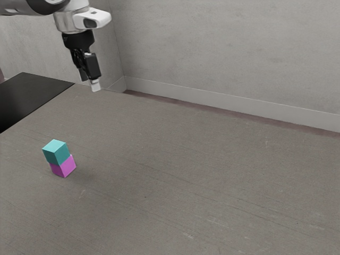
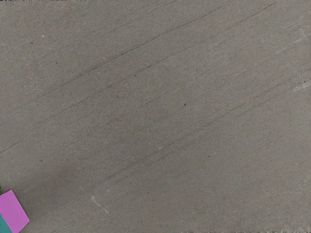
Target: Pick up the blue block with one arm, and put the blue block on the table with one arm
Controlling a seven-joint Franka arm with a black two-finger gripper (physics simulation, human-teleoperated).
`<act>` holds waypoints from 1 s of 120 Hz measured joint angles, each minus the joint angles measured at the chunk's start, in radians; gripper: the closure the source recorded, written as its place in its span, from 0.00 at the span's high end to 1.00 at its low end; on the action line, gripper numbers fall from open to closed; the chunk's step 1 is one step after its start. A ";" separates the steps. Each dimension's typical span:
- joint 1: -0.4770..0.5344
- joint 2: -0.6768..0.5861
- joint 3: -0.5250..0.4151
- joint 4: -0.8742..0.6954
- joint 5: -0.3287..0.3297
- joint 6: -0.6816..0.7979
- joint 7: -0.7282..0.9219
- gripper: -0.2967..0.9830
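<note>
And here's the tool (image 1: pixel 89 84) up high over the tabletop (image 1: pixel 186 175), and spread or pressed together, I cannot tell! The blue block (image 1: pixel 56 151), more teal than blue, sits atop the magenta block (image 1: pixel 64 167), away at 7 o'clock from the tool in the exterior view. Danger 1: drop in off-centre and a nudge could topple this 2-high stack, since the upper block looks slightly offset. Danger 2: reach too low and it might clamp both blocks, dragging the magenta along. Danger 3: it closes out of line with the faces, the block twists and slips. And at release, letting go too high could send it tumbling!
</note>
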 joint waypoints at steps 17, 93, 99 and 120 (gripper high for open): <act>0.003 -0.001 0.000 0.000 -0.001 -0.002 0.045 0.77; 0.225 -0.089 -0.204 0.051 0.131 -0.280 -0.212 0.77; 0.245 -0.078 -0.219 0.036 0.149 -0.285 -0.267 0.77; 0.367 -0.048 -0.226 -0.059 0.159 -0.186 -0.443 0.77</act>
